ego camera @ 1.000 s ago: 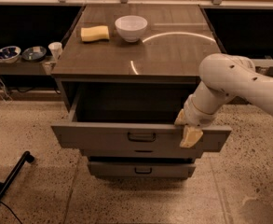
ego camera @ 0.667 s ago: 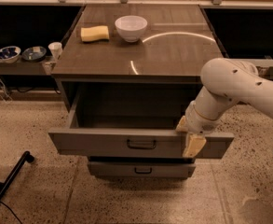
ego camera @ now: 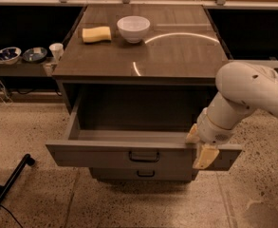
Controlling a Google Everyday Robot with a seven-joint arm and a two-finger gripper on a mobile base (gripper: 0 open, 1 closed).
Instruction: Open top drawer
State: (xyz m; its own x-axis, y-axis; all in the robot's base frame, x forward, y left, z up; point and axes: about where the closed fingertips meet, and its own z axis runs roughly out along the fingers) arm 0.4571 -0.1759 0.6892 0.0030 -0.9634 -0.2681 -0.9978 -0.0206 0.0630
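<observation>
The top drawer (ego camera: 96,156) stands pulled well out of the grey-brown cabinet, and its inside looks empty. Its small dark loop handle (ego camera: 144,156) sits at the centre of the flat front. My gripper (ego camera: 200,145) is at the right end of that front. One cream finger is behind the panel's top edge and the other is in front of it, but it is not clamped on the panel. The white arm reaches in from the right. A narrower drawer (ego camera: 145,174) with a like handle shows shut below.
On the cabinet top (ego camera: 176,56) stand a white bowl (ego camera: 133,28) and a yellow sponge (ego camera: 96,34). A low shelf at the left holds two dark bowls (ego camera: 8,54) and a white cup (ego camera: 56,51). A black leg (ego camera: 8,189) lies on the speckled floor at the lower left.
The top drawer has slid farther out toward the camera, and my gripper has moved with it at the right end of its front.
</observation>
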